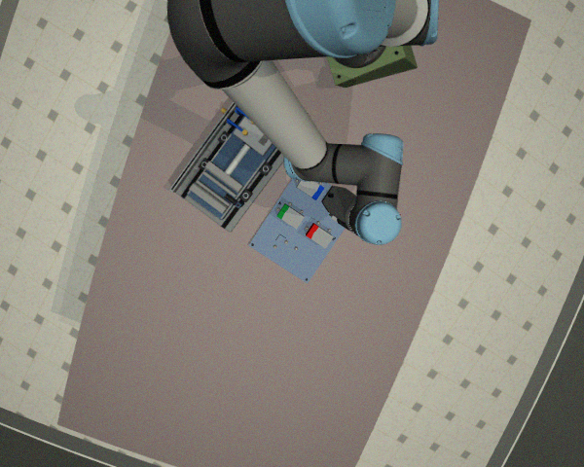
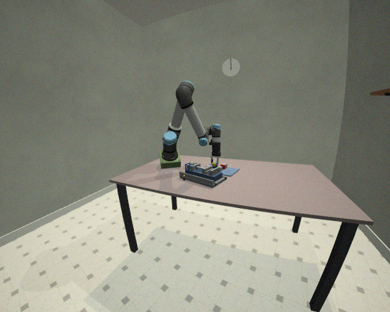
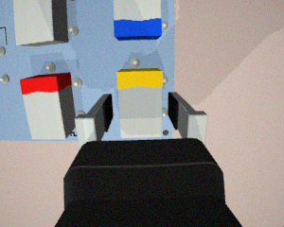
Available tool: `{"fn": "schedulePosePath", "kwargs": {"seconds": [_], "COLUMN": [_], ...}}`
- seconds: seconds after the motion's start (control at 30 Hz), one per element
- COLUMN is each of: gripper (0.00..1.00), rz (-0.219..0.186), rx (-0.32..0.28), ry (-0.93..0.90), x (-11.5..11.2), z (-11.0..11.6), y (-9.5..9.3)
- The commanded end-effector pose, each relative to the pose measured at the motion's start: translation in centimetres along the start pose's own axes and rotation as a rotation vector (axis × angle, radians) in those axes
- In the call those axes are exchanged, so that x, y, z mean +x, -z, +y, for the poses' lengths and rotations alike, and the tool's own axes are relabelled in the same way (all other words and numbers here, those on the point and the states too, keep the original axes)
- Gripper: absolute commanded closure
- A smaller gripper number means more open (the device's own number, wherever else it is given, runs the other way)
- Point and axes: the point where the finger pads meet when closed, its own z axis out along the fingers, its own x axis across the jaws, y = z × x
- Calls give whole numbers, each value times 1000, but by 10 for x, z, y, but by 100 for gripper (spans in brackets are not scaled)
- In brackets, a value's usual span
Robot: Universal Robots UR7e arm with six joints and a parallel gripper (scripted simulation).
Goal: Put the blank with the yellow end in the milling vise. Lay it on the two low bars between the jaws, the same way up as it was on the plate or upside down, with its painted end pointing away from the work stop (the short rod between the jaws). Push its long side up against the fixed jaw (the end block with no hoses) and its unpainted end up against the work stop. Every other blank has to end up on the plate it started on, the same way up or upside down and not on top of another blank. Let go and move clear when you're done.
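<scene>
One robot arm (image 2: 192, 116) is reaching over a table (image 2: 272, 188) holding one vise (image 1: 225, 168) and one blue plate (image 3: 95, 63).

Four blocks are lying on the plate: yellow-ended (image 3: 140, 97), blue-ended (image 3: 137, 3), green-ended (image 3: 36, 9) and red-ended (image 3: 46, 104). The claw (image 3: 141, 116) is standing fully open and gripping nothing, its two fingers straddling the yellow-ended block's long sides.

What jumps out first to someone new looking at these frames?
In the wrist view, the open gripper straddles the yellow-ended blank on the blue plate, not yet gripping it. Green-ended, blue-ended and red-ended blanks sit around it. From the top, the vise lies beside the plate, left of it.
</scene>
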Motion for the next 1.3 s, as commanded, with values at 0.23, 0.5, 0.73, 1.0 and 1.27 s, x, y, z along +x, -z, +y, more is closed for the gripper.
{"fn": "schedulePosePath", "kwargs": {"seconds": [0.23,0.5,0.73,1.0,1.27], "gripper": [0,0,0,0,0], "rz": [-1,-1,-1,-1,-1], "rx": [-1,-1,-1,-1,-1], "ry": [0,0,0,0,0], "x": [0,0,0,0,0], "z": [0,0,0,0,0], "y": [2,6,6,7,7]}}
